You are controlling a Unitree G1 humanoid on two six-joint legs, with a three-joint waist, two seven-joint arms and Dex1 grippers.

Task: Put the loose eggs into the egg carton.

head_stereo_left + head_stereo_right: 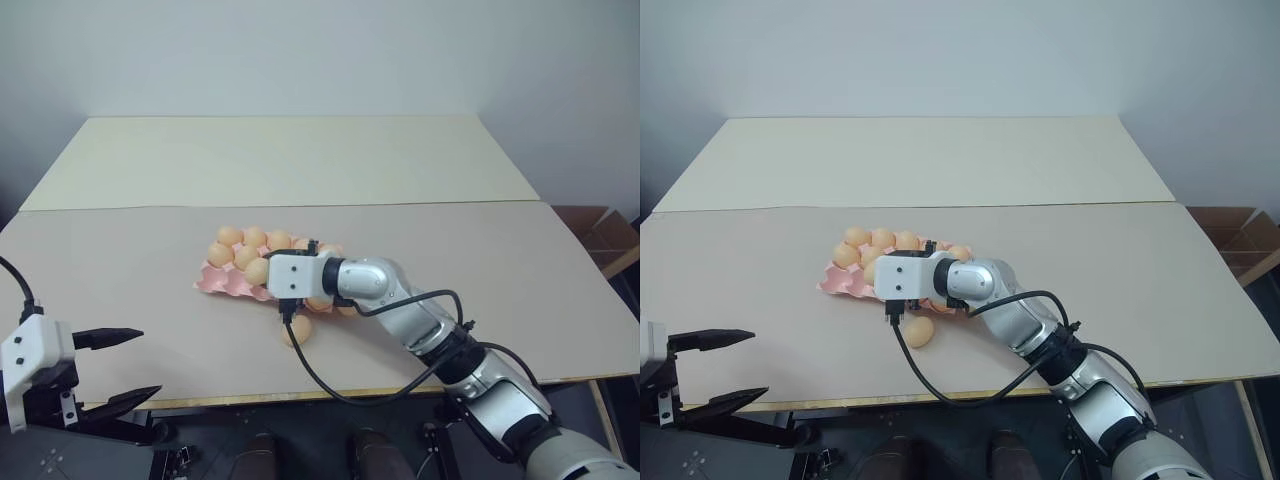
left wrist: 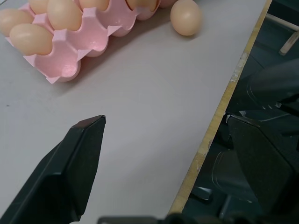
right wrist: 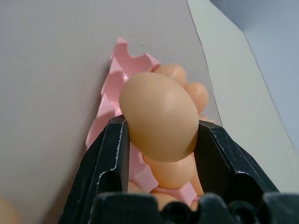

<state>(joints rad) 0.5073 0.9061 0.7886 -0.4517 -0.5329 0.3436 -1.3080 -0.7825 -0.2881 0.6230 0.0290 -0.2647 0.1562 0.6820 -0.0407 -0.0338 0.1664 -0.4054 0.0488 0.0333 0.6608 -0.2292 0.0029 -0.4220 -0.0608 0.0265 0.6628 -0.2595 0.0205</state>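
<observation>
Egg held over the near edge of the carton — drop spot is right under the fingers.

Right gripper [image 3: 159, 128] is clamped on one egg [image 3: 160, 116], its long axis running up-and-away between the two black fingers; the pink egg carton [image 2: 70, 58] sits at frame centre in the head view, directly below. A second loose egg [image 1: 297, 329] lies on the table [image 1: 480, 260] just below the carton — closer to the right arm. Left gripper [image 1: 118, 368] hangs spread wide and empty at lower left, well apart.

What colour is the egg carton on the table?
Pink. The egg carton shows best in the left wrist view, with its empty cups plainly visible.
</observation>
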